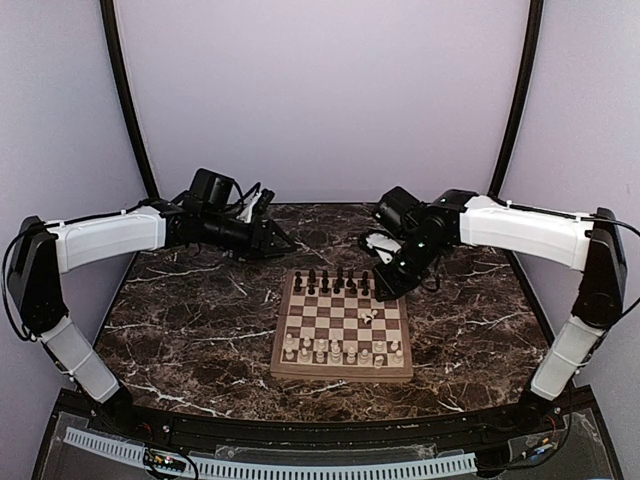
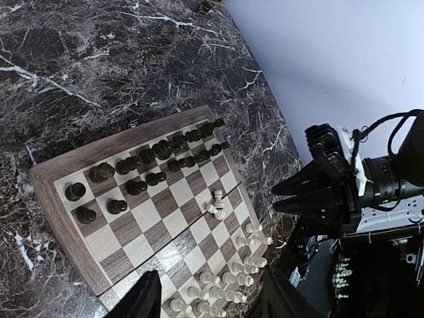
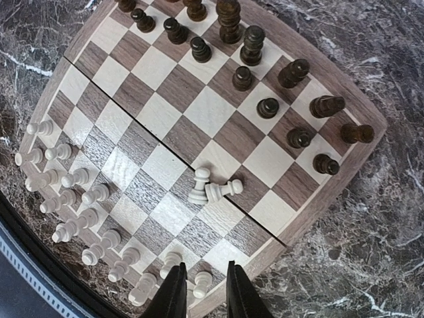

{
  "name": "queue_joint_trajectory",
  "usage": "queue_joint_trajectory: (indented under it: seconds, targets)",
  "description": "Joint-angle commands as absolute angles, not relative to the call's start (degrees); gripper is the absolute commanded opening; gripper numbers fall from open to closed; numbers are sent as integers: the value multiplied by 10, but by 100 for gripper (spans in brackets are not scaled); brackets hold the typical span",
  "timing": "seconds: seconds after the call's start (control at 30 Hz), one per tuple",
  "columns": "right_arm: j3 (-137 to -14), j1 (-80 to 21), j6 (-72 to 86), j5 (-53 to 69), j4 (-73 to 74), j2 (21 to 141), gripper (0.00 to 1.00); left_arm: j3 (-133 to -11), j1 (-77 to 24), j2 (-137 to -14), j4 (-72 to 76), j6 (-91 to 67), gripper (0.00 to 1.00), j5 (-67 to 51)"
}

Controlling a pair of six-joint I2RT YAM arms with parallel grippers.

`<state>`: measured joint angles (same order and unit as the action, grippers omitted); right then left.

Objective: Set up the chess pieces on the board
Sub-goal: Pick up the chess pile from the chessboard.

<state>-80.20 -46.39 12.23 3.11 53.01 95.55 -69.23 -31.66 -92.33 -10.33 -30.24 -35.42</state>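
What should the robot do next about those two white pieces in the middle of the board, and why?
Probably lower the right pincer, open and empty over the edge of the board, onto the two stray white pieces. One lies toppled against the other mid-board, apart from the white rows, so they look unplaced. The dark pieces already stand lined up.

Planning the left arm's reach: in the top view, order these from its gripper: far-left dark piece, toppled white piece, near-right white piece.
From the left gripper:
1. far-left dark piece, far corner.
2. toppled white piece, mid-board.
3. near-right white piece, near corner.
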Motion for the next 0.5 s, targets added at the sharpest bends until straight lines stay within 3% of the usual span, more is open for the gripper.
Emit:
queue_joint_trajectory:
  seconds: [0.0, 0.47]
  targets:
    - [-793, -467, 127, 42, 487, 983, 20, -710, -315, -892, -143, -278, 54, -343]
    - [-813, -447, 208, 30, 488, 1076, 21, -709, -316, -896, -144, -295, 54, -342]
